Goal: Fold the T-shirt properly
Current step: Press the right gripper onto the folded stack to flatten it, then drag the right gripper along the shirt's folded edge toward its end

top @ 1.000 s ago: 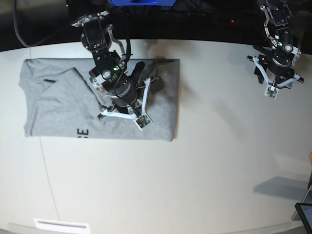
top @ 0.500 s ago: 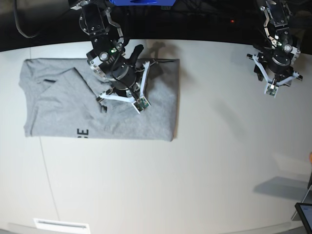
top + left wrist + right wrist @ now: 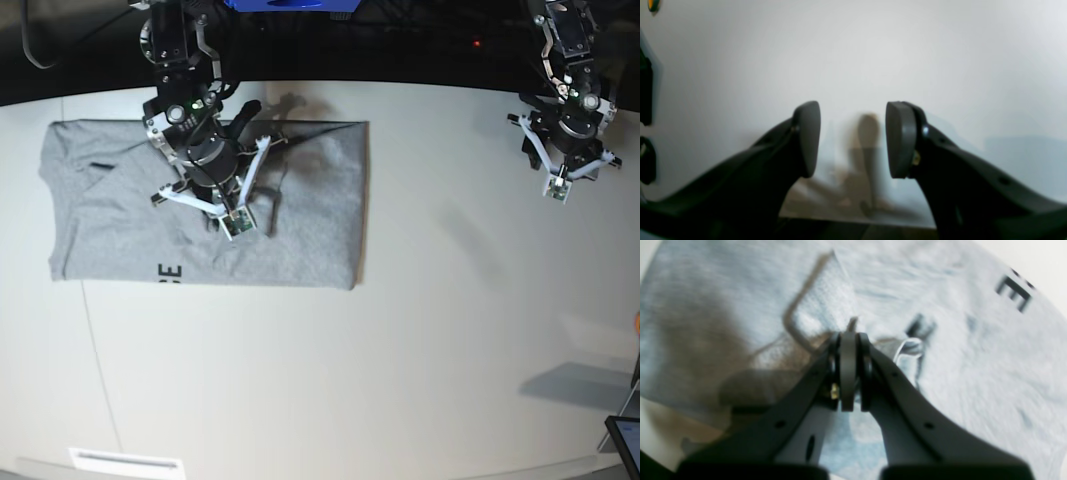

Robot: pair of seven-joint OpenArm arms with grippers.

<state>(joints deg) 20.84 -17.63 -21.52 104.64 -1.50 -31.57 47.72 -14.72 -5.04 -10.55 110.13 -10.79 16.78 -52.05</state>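
The heather-grey T-shirt (image 3: 310,225) lies on the left of the white table (image 3: 450,330), folded into a wide rectangle. Black lettering (image 3: 170,271) shows at its front edge. My right gripper (image 3: 213,165) hovers over the shirt's back middle. In the right wrist view its fingers (image 3: 848,373) are pressed together above the T-shirt (image 3: 973,356), with a bit of its cloth pinched between them; a black letter E (image 3: 1013,293) shows beyond. My left gripper (image 3: 563,150) is at the table's far right. Its pads stand apart in the left wrist view (image 3: 853,140), over bare table.
A dark tablet-like device (image 3: 625,440) sits at the table's front right corner. A white strip (image 3: 125,462) lies at the front left edge. Behind the table's rear edge there is dark space with the arm bases.
My right arm has swung left and toward the back across the shirt, staying shut. The shirt has changed its shape. The left arm has barely moved.
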